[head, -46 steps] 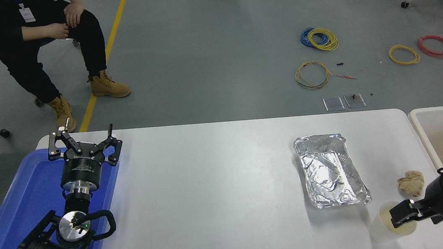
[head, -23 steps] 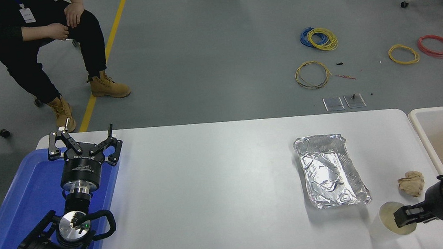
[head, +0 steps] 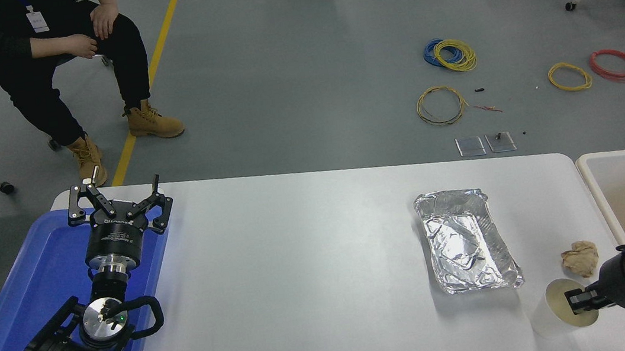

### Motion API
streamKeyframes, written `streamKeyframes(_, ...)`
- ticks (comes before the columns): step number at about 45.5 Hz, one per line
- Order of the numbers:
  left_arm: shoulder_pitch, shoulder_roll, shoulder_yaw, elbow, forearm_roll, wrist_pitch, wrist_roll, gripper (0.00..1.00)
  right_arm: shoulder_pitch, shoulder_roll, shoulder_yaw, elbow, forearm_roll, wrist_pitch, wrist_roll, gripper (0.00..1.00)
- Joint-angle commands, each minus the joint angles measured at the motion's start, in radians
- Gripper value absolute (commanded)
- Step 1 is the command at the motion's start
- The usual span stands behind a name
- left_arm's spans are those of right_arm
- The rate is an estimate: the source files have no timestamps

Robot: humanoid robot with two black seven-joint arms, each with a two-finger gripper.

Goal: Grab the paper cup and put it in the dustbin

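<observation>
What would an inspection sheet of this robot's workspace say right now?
Surface: white table, mostly bare.
Job's things: small white paper cup upright near the front right; large white-rimmed dustbin beside the table's right end.
Clutter: crumpled silver foil tray; tan paper ball; flat blue plastic tray at left.
Grippers: right gripper at the cup's rim, one finger inside, grip unclear; left gripper open, parked over the blue tray.
Cables: coloured wire coils on the floor.
Surroundings: seated person beyond the table; grey floor, yellow line.
</observation>
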Motion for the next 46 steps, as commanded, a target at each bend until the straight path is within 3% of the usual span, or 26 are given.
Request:
streamKeyframes(1, 0.0, 0.0, 0.0, 0.0, -0.001, 0.0, 0.0, 1.0, 0.059, -0.021, -0.019, 0.01, 0.001, 0.009, 0.01, 0.0)
streamKeyframes(31, 0.0, 0.0, 0.0, 0.0, 0.001, 0.0, 0.0, 1.0, 0.603, -0.139, -0.232, 0.196, -0.021, 0.214, 0.025, 0.0)
streamKeyframes(46, 0.0, 0.0, 0.0, 0.0, -0.001, 0.0, 0.0, 1.0, 0.849, -0.167, -0.238, 0.22, -0.021, 0.415, 0.025, 0.0)
